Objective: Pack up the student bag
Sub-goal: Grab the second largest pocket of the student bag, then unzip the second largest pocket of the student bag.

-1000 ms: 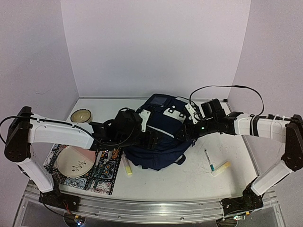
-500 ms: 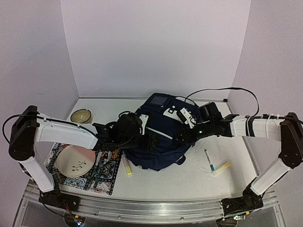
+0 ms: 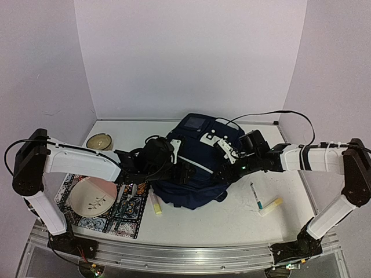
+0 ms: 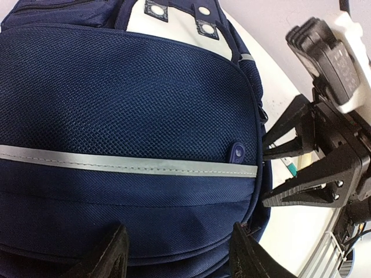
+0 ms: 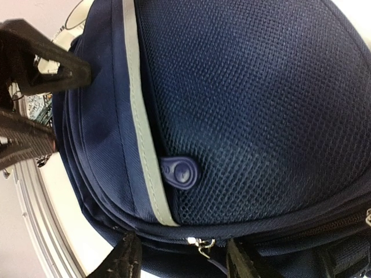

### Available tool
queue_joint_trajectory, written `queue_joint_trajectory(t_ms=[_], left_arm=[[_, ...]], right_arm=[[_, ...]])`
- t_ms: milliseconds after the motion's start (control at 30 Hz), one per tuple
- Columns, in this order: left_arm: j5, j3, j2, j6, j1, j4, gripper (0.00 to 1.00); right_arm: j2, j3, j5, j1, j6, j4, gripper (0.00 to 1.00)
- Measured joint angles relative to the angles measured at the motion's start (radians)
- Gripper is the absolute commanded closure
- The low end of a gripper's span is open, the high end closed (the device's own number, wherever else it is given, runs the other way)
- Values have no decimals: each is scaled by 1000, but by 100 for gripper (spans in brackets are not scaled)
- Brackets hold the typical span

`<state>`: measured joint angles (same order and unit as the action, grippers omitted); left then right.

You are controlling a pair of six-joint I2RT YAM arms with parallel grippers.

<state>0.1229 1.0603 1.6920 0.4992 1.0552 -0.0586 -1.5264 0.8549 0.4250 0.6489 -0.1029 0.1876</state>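
I'm running this from what looks like a robotics lab test cell: plain pale walls (image 3: 191, 58) box in a white table (image 3: 232, 214) on three sides. An aluminium rail (image 3: 174, 258) runs along its near edge.

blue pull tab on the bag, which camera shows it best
Right wrist: the blue pull tab is large and sharp beside the grey stripe on the student bag. Left wrist shows it smaller. In the top view it is too small to find.

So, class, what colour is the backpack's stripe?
Light grey stripe on the dark navy fabric backpack; best in left wrist view.
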Motion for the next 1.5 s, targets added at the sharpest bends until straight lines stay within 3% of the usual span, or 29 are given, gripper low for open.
queue_joint_trajectory(t_ms=[133,300,433,833,1033,1333,1400,1500], left_arm=[[-1,0,0,0,-6,-4,40],[-5,0,0,6,-8,-3,41],[-9,0,0,15,-10,-3,44],[-48,43,67,76,-16,-41,50],[-61,58,80,121,-21,-52,50],[-54,37,53,137,-25,-76,40],[-42,7,19,137,-21,-80,39],[-24,-31,-28,135,-17,-81,38]], right_arm=[[3,0,-28,7,9,-14,64],[3,0,-77,17,23,-29,92],[4,0,-110,36,11,-44,100],[55,26,-246,213,-180,-112,100],[-33,121,-325,320,-312,-160,96],[-45,156,-394,376,-450,-157,70],[-12,150,-418,381,-477,-155,59],[74,118,-468,386,-529,-143,56]])
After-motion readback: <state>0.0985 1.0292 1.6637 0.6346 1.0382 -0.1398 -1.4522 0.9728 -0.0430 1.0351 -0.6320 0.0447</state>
